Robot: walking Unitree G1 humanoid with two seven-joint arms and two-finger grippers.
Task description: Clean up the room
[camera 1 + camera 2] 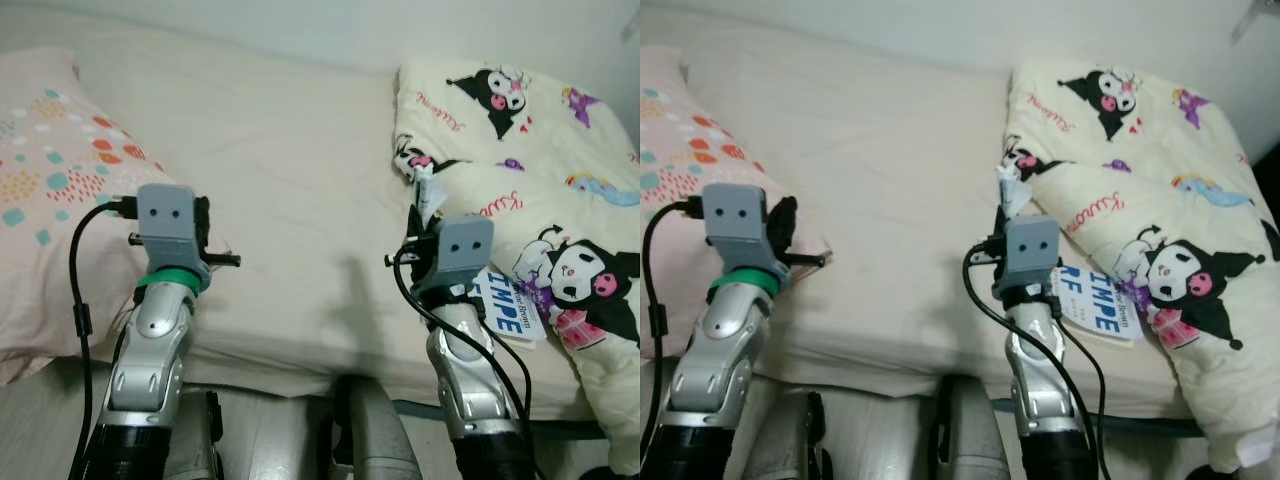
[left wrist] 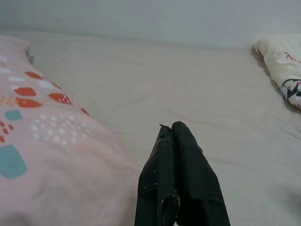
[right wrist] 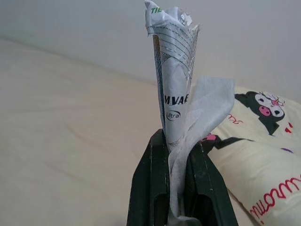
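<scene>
Right gripper (image 3: 178, 141): jaws clamping crumpled wrapper (image 3: 173, 70) and tissue (image 3: 207, 101), hovering above bed (image 1: 290, 200) beside quilt (image 1: 530, 170).
Left gripper (image 2: 175, 129): jaws pressing together, hovering near pillow (image 1: 50, 170).

Both silver arms are raised side by side, wrists bent forward. The left gripper (image 2: 173, 129) is held with its fingers pressed together, nothing between them. The right gripper (image 3: 178, 141) is clamped on a crumpled wrapper (image 3: 173, 70)

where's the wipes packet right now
The crumpled packet with a tissue is pinched in the right gripper, held above the bed beside the cartoon blanket.
</scene>
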